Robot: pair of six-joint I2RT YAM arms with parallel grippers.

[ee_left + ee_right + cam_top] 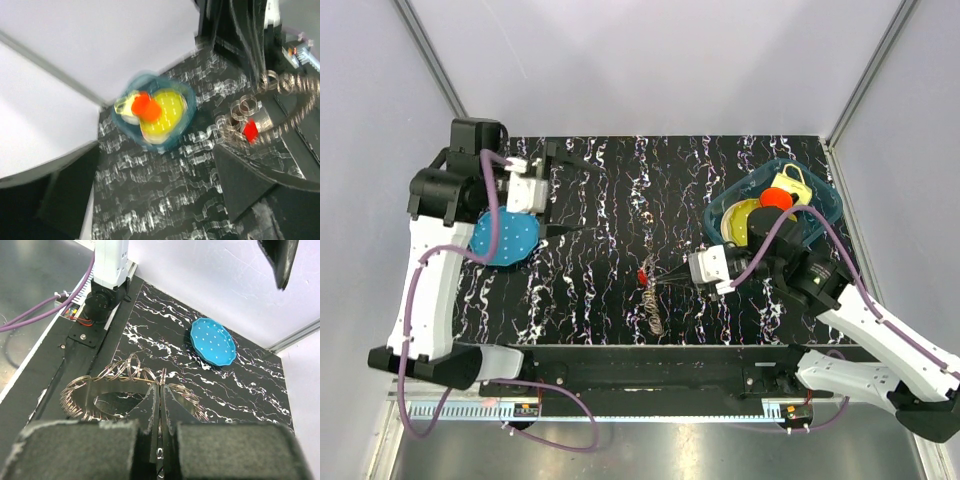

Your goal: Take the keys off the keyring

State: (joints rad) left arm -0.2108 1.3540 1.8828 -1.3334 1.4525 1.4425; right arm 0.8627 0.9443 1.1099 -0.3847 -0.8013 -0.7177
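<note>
Nothing is removed yet: the keys (125, 375) sit threaded on the keyring (163, 374) by the counter's (650, 170) near edge. The right hand (161, 405) is clamped on it, and the left hand (582, 197) is spread apart.

No writing, brand, number or sign can be read in any view. The pale strip (650, 407) along the near edge of the table (620, 200) carries fine tick marks like a measuring scale, but any figures on it are too small to make out.
</note>
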